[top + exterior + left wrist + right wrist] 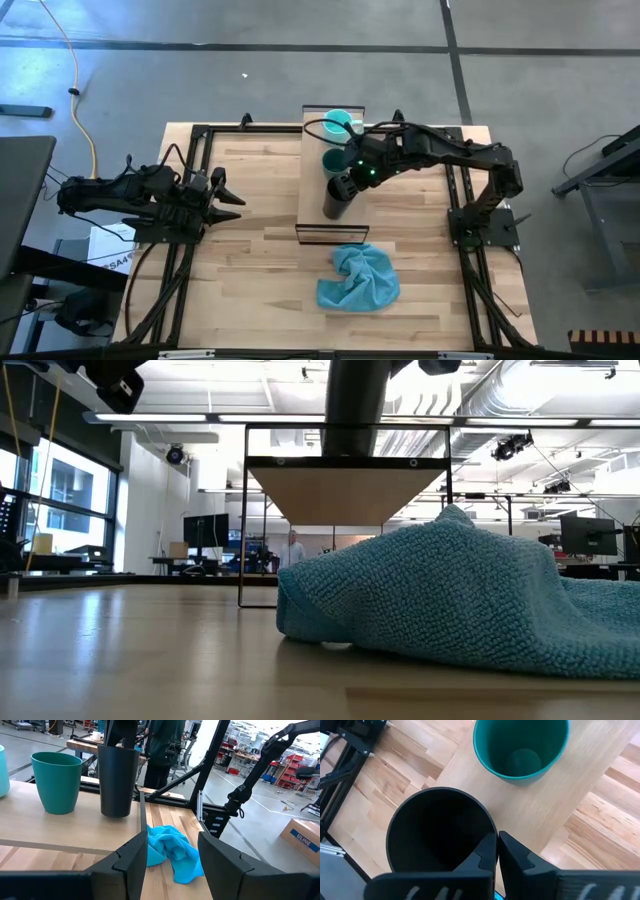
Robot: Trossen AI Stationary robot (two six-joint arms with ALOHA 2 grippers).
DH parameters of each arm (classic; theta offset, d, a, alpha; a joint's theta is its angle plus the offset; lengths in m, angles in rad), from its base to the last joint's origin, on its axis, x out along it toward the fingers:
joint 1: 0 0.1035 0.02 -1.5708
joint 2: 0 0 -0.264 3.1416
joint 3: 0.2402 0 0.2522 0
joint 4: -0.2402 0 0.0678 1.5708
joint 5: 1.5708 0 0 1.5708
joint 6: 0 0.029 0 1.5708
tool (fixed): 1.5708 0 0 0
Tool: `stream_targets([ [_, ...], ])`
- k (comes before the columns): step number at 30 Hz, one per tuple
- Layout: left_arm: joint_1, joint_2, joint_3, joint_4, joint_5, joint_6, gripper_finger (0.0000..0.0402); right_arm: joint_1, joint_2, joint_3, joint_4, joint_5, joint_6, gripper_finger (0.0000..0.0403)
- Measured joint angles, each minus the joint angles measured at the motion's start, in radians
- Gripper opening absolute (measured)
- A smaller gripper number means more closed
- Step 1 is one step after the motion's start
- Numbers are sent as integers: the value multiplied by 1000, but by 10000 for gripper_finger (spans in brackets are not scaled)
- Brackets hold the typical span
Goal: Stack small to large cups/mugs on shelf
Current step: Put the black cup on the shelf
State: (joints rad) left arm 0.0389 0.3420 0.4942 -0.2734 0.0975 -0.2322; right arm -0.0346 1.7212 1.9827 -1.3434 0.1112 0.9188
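My right gripper [497, 851] pinches the black cup's [337, 197] rim, fingers nearly closed, so I can set it down on the shelf. It hangs just above the shelf [312, 170] beside the green cup [332, 160].

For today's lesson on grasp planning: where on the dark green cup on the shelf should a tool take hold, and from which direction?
Grip the dark green cup by its rim, coming straight down from above. It stands upright with its mouth open, has no handle, and widens toward the top. The black cup hangs close beside it just above the shelf, so pinch the wall on the side away from it. The right tool pinches the black cup's rim this way.
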Motion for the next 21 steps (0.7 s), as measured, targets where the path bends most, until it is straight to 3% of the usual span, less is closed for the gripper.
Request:
stream_targets([
  [21,0,0,0,-16,3,-10,163,0,18,0,-13,-25,0,0],
])
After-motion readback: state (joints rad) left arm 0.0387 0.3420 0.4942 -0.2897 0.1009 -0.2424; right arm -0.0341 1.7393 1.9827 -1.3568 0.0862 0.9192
